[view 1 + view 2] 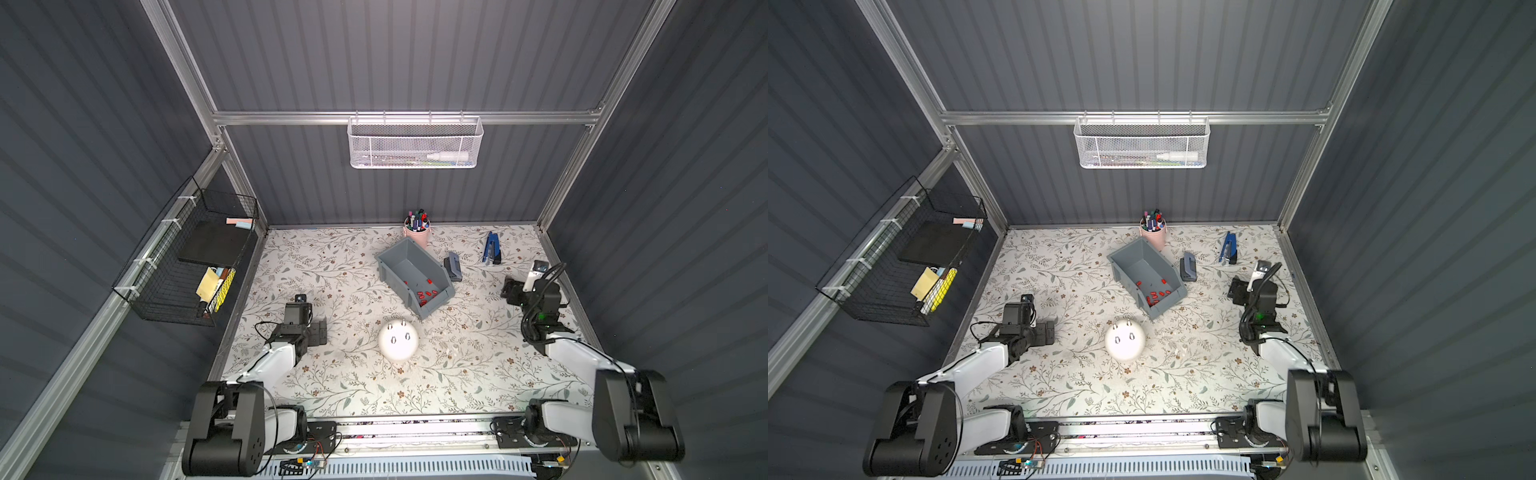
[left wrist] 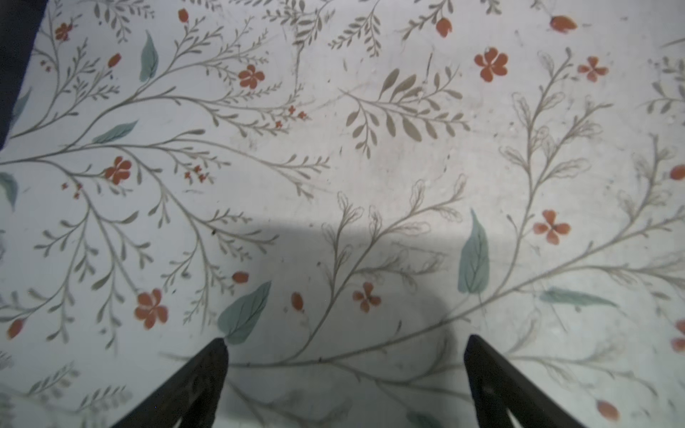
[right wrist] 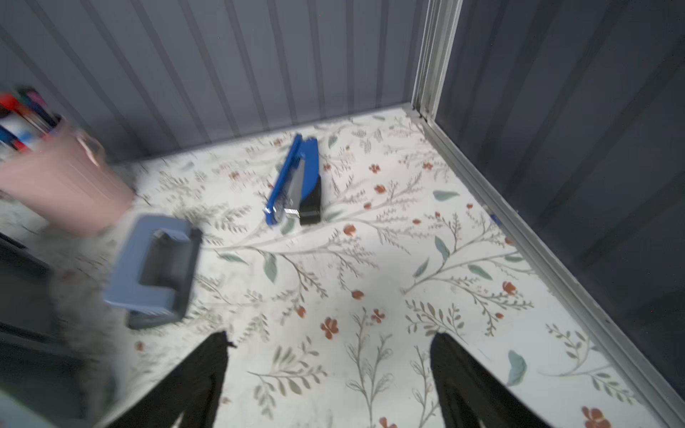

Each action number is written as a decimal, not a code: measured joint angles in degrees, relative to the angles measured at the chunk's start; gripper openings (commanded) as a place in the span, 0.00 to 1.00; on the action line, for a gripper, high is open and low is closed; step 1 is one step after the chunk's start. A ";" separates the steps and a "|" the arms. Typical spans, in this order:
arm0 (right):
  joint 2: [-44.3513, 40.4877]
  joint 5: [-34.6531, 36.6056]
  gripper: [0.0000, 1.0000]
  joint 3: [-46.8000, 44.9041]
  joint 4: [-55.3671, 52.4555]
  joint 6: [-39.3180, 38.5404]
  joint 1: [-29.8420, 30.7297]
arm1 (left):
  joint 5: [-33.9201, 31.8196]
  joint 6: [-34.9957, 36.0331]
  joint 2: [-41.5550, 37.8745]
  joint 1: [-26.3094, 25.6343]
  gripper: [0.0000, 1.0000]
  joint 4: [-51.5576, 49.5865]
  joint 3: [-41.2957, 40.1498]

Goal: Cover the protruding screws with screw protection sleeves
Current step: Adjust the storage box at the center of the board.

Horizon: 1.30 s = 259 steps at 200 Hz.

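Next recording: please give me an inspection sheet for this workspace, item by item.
Surface: floral-print table, lightly scuffed.
Job's things: four protruding screws bare on the white dome; red screw protection sleeves loose in the grey bin.
Clutter: pink cup of markers, hole punch, blue stapler near the back.
Hands: left hand open, empty, over bare table; right hand open, empty, facing the stapler.
Cables: black cable loops at each wrist; no snag seen.
Surroundings: white mesh basket on back wall, black wire basket on left wall.
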 measured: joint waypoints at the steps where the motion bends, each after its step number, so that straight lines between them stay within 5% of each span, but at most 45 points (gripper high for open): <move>1: -0.24 -0.17 0.76 0.31 -0.28 0.00 0.04 | 0.02 -0.11 -0.11 0.00 0.96 -0.50 0.26; 40: -5.62 -4.42 0.60 12.96 -11.98 2.14 9.79 | 2.93 -5.09 -0.59 -3.41 0.81 -22.23 17.57; 53: -3.13 -5.51 0.53 17.46 -17.68 1.51 15.63 | 4.87 -6.10 1.09 -6.67 0.80 -26.60 21.64; 74: 4.76 -7.76 0.32 26.21 -26.49 0.61 22.71 | 10.25 -8.24 6.25 -11.13 0.61 -31.61 26.08; 106: 14.73 -7.23 0.35 34.73 -36.24 2.12 26.58 | 18.47 -12.26 16.13 -12.72 0.39 -35.41 31.04; 140: 19.91 -4.57 0.43 38.10 -41.53 4.68 26.49 | 22.97 -14.99 23.12 -13.75 0.39 -36.61 38.21; 173: 25.88 -5.42 0.41 45.77 -44.94 6.54 25.94 | 26.38 -16.94 28.30 -14.29 0.40 -36.63 44.94; 201: 31.01 -10.29 0.39 50.97 -45.68 8.55 23.80 | 27.78 -18.10 33.16 -15.06 0.48 -36.44 50.66; 259: 38.01 -18.21 0.39 54.49 -48.83 10.08 21.49 | 27.78 -18.27 43.80 -17.42 0.48 -37.13 63.76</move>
